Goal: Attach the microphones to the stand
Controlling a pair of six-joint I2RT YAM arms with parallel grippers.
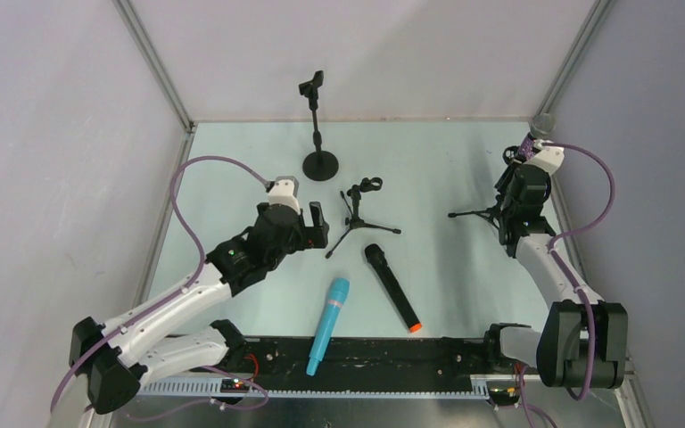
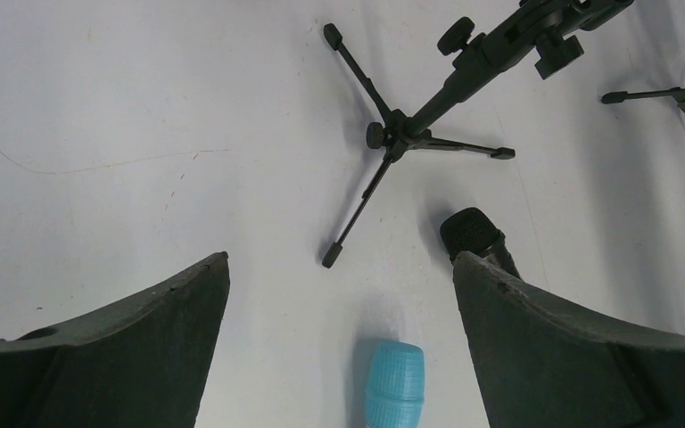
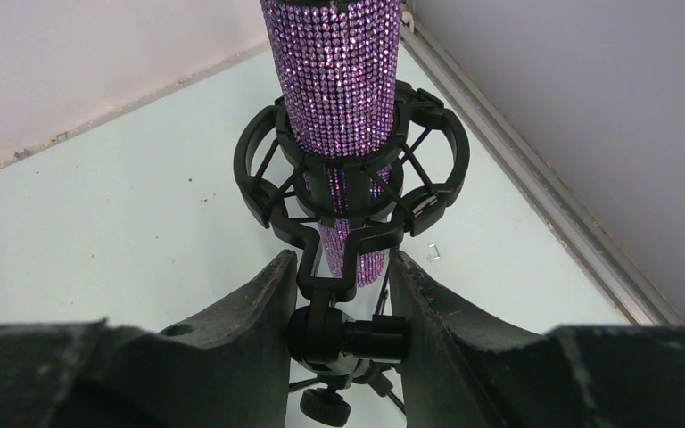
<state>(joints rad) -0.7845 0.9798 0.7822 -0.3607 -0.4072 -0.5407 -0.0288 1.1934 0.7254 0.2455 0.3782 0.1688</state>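
- Far right corner of table point(image 1: 446, 178): purple microphone point(image 3: 334, 80) seated in shock mount point(image 3: 259, 169); right fingers point(image 3: 250, 330) narrow, clamped on mount yoke, likely steadying it.
- Centre: left fingers point(image 2: 143, 339) wide in the air beside small tripod stand.

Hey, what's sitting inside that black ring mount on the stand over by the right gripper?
The glittery purple microphone runs through the ring mount, its lower end poking out below. The right gripper hides most of the stand beneath.
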